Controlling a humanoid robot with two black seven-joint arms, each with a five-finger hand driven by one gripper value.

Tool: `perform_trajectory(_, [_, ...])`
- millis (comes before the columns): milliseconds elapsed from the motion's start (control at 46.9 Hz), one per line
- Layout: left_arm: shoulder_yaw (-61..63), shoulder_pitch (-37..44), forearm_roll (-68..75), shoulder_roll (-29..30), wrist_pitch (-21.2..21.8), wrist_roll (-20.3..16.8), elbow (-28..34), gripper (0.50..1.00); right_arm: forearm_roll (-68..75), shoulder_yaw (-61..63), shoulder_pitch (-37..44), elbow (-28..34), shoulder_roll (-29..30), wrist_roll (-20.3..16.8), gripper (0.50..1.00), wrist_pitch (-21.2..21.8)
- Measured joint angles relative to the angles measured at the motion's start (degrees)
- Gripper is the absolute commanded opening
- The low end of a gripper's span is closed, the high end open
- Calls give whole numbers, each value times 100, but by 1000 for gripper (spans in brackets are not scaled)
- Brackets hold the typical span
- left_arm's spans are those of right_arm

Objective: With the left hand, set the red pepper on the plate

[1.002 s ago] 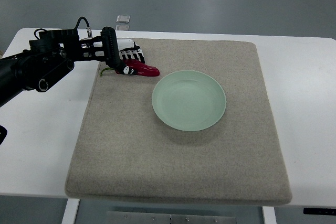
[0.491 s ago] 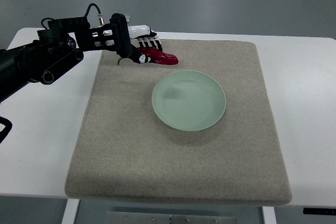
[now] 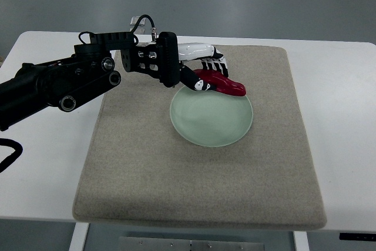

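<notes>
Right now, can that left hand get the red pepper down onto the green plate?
Probably yes. The left hand grips the red pepper over the plate's far rim, and nothing lies between them.

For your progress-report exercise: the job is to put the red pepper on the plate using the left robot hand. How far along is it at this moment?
Done: the left robot hand has grasped the red pepper and holds it over the far rim of the green plate. In hand: the pepper is gripped, apparently above the plate rather than resting on it. Left: lower it onto the plate, release and withdraw. The right hand is out of view.
</notes>
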Motion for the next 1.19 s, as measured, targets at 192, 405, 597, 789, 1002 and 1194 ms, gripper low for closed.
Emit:
perform_trajectory(192, [50, 88, 38, -51, -51, -1, -23, 632, 0, 0, 1, 0, 0, 0, 928, 0])
perform_trajectory(405, [94, 249, 32, -226, -53, -1, -17, 668, 0, 0, 1, 0, 0, 0, 928, 0])
perform_trajectory(597, [102, 282, 26, -246, -53, -1, -2, 728, 0, 0, 0, 0, 0, 0, 928, 0])
perform_trajectory(789, [126, 338, 26, -246, -53, -1, 11, 776, 0, 0, 0, 0, 0, 0, 928, 0])
perform_trajectory(1002, [126, 318, 13, -245, -52, 0, 28, 806, 0, 0, 0, 0, 0, 0, 928, 1])
perform_trajectory(1194, [55, 280, -5, -254, 42, 0, 268, 806, 0, 0, 0, 0, 0, 0, 928, 1])
